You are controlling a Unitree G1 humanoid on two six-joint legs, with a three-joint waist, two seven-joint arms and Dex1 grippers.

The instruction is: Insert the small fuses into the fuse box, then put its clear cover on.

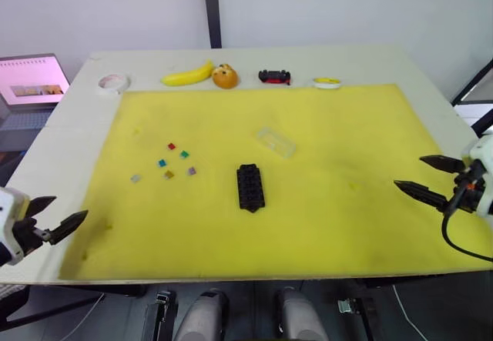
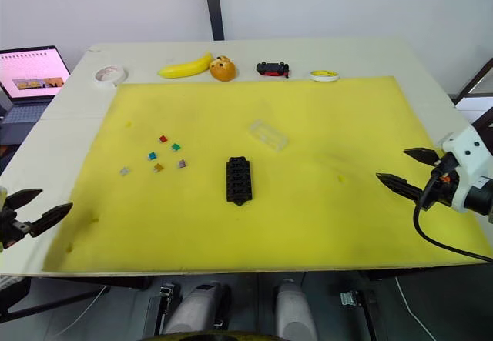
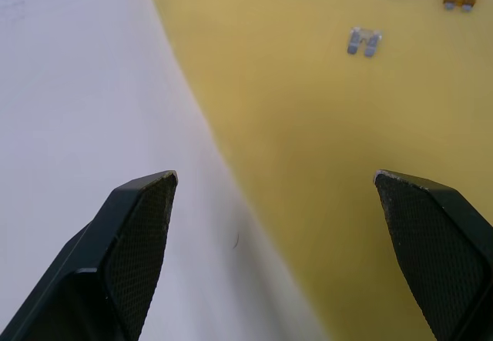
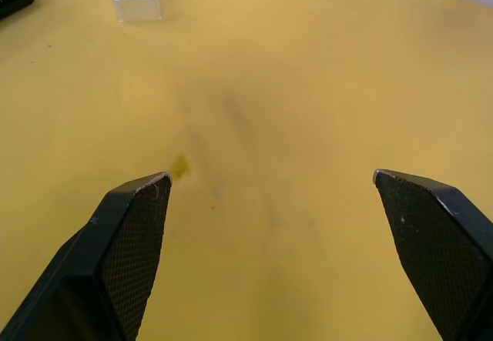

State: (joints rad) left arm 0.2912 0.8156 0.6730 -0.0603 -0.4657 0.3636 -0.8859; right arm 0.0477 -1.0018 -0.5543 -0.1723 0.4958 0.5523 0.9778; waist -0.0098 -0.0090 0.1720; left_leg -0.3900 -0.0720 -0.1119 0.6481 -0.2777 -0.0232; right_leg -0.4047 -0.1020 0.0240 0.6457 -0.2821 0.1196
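The black fuse box [image 1: 250, 188] lies flat in the middle of the yellow mat [image 1: 323, 218]. Left of it, several small fuses are scattered: red [image 1: 171, 146], green [image 1: 184, 154], blue [image 1: 162, 163], orange-brown [image 1: 169, 175], purple [image 1: 192, 171] and grey [image 1: 135, 178]. The clear cover [image 1: 276, 142] rests on the mat behind and to the right of the box. My left gripper [image 1: 56, 216] hangs open at the mat's near-left corner, over the mat's edge, empty. My right gripper [image 1: 431, 178] is open and empty near the mat's right edge, far from the box.
Along the table's far edge sit a tape roll [image 1: 112, 83], a banana [image 1: 187, 75], an orange [image 1: 225, 76], a black-and-red toy car [image 1: 274, 76] and a small yellow-white dish [image 1: 326, 82]. A laptop [image 1: 31, 83] stands off the table's left side.
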